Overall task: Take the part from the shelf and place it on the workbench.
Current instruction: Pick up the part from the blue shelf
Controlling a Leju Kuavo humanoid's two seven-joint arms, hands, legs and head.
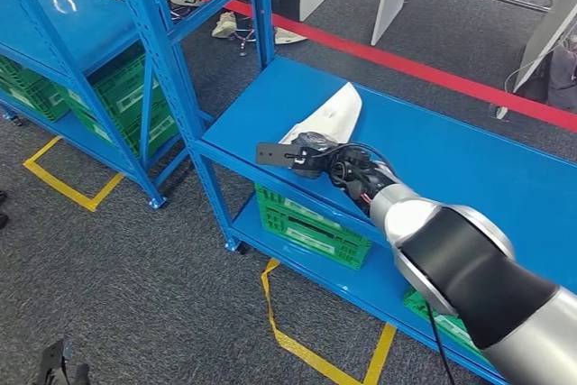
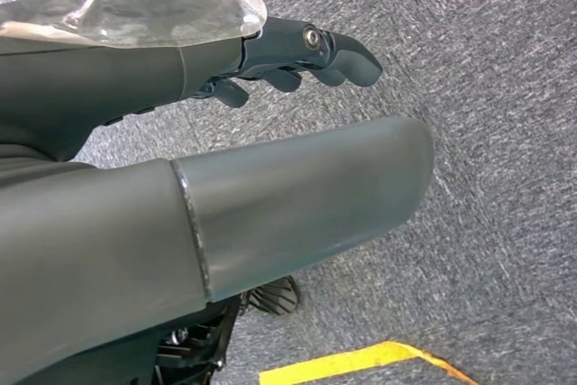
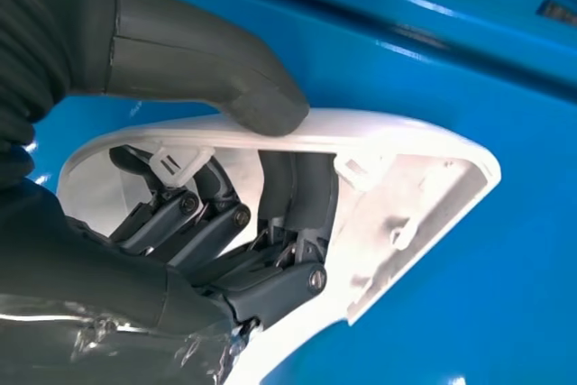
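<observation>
From the head view I see my right hand (image 1: 320,158) reaching out over the top board of the blue shelf (image 1: 462,155). It holds the white plastic part (image 1: 334,114), a long curved shell that comes to a point at one end. The part lies on the shelf board with its tip at the back edge. Its long line runs from about 7 o'clock up to 1 o'clock, and the pointed tip faces 1 o'clock, away from me.

In the right wrist view I see the grip up close. My thick grey thumb (image 3: 224,74) presses on the outer skin of the white plastic part (image 3: 408,214), and my dark fingers (image 3: 272,277) are tucked inside the hollow of the shell. So this hand is clamped on the part.

A green crate (image 1: 309,223) sits on the lower board, under my right hand. Yellow tape (image 1: 306,344) marks the grey carpet at 6 o'clock.

My left hand (image 2: 299,51) hangs over the carpet with nothing in it, its dark fingers loosely bent and apart from the thumb.
</observation>
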